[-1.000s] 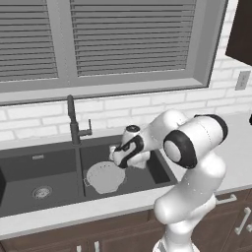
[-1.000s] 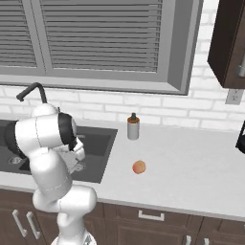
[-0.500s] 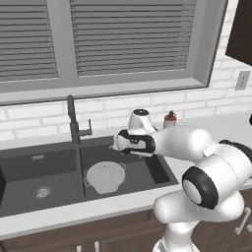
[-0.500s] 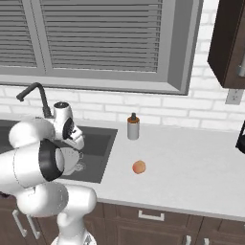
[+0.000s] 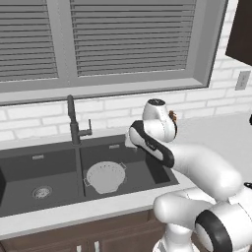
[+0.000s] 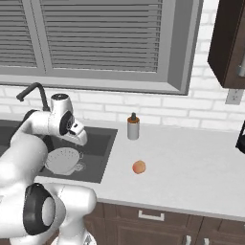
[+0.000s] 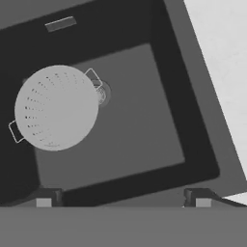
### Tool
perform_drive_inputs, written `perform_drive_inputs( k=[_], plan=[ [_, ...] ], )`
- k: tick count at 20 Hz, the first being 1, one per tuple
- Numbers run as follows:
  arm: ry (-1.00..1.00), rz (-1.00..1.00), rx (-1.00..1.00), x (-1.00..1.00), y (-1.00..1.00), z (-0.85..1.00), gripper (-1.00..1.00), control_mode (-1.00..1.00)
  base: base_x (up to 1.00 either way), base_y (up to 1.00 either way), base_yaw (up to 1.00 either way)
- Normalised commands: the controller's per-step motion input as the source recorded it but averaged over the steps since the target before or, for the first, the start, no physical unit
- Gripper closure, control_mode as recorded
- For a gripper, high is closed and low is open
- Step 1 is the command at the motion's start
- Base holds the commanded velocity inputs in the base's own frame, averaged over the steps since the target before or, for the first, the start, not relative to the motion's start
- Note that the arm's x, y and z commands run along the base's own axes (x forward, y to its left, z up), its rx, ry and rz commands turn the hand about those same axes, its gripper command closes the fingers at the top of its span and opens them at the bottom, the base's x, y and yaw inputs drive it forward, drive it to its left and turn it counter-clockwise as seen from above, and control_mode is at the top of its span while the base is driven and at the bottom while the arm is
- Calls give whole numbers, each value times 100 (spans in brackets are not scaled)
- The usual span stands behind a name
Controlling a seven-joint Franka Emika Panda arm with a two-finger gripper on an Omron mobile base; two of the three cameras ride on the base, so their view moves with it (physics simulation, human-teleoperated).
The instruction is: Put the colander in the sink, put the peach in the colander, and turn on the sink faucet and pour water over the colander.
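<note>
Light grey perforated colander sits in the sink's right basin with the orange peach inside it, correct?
Not quite. The light grey perforated colander is in the right basin of the dark double sink, but empty. The right base view shows the small orange peach on the white counter.

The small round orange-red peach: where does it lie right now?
In the right base view, the small round orange-red peach lies on the pale countertop, right of the dark grey sink and in front of the soap dispenser bottle.
</note>
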Motion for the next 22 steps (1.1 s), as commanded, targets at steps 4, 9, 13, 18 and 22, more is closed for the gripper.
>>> perform_drive_inputs(
  k=[4,9,13,18,22],
  plan=[
    [0,0,-4,-36,-61,40,-100,-100,0,0,0],
    [0,0,-1,-14,-79,22,-100,-100,0,0,0],
    [-16,-5,17,-36,-88,0,-100,-100,0,0,0],
    [-21,-5,5,-15,-79,0,-100,-100,0,0,0],
    [11,-12,-2,26,-64,0,-100,-100,0,0,0]
  ],
)
